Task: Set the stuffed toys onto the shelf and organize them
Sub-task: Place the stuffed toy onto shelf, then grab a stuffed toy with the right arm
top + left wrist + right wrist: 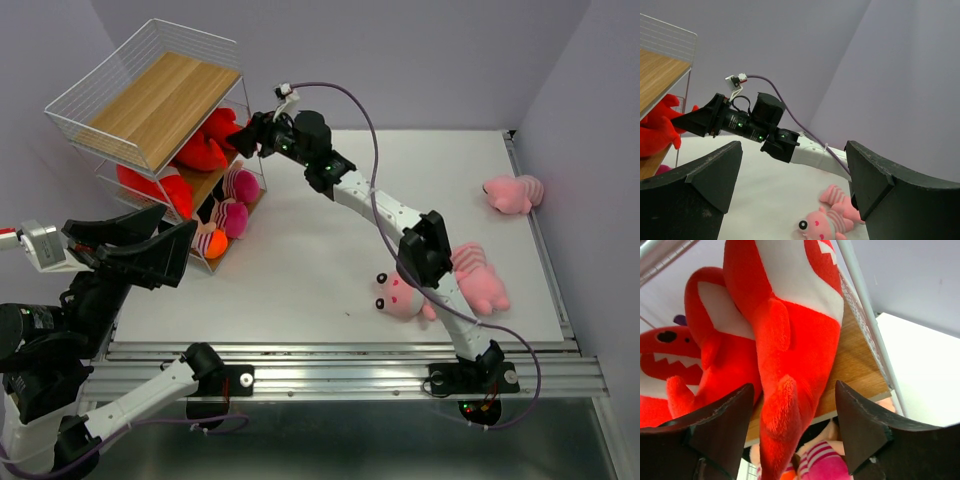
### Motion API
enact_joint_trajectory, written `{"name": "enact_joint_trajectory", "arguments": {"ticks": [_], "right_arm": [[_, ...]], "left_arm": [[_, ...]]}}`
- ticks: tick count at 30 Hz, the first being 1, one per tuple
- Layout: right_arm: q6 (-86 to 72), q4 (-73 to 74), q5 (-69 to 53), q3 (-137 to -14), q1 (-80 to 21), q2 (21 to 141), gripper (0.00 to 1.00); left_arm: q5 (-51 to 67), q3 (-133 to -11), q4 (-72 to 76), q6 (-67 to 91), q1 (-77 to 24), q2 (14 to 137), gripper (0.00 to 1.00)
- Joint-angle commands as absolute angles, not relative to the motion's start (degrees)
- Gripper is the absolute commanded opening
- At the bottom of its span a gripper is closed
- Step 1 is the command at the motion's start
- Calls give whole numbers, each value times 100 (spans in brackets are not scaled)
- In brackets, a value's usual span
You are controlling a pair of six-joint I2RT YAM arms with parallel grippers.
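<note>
**A:** Where's the toy being worked on?

**B:** The red toothy fish [790, 340] lies on the shelf's [160, 100] middle board. Its white belly faces the wrist camera and its tail end hangs past the board's front edge. A second red fish [670, 360] lies just beside it on the same tier.

**A:** And the pincer on it?

**B:** The right gripper [795, 387] sits at the front of the shelf with its fingers apart, one on each side of the tail. Bare board shows between the toy and one finger, so I'd say it isn't pinching. It comes in low and level, probably because the tier above leaves little room.

**A:** The other arm?

**B:** The left gripper [178, 225] hangs in the air at about the height of the shelf's top tier. Its jaws are spread wide and hold nothing. It looks parked there to keep out of the right arm's way.

**A:** What's left to do?

**B:** The lowest tier holds striped toys [235, 200]. Out on the table [300, 250], well apart from the shelf, lie a big-eyed pink animal [400, 295] and a pink striped animal [480, 282] close together. A third pink animal [513, 193] lies farther along. I see no toy on the top board, so that's the likely place for them.
</note>
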State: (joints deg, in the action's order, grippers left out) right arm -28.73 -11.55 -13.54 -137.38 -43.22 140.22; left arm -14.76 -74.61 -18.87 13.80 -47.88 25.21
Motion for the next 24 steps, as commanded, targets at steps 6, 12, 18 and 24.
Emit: {"name": "enact_joint_trajectory", "arguments": {"ticks": [6, 12, 18, 24], "right_arm": [[-2382, -1459, -1537, -13255, -4280, 12991, 93], [-1786, -1240, -2553, -12991, -4062, 12517, 100], [-428, -74, -5206, -11990, -3271, 11331, 100], [3472, 4188, -4512, -10508, -2944, 9549, 100]], "left_arm": [[-1371, -7541, -1635, 1485, -4790, 2452, 95], [-1415, -7716, -1854, 1538, -4790, 2540, 95], [-1275, -8129, -2328, 1678, -4790, 3031, 96], [-239, -8174, -2408, 1722, -4781, 3856, 96]]}}
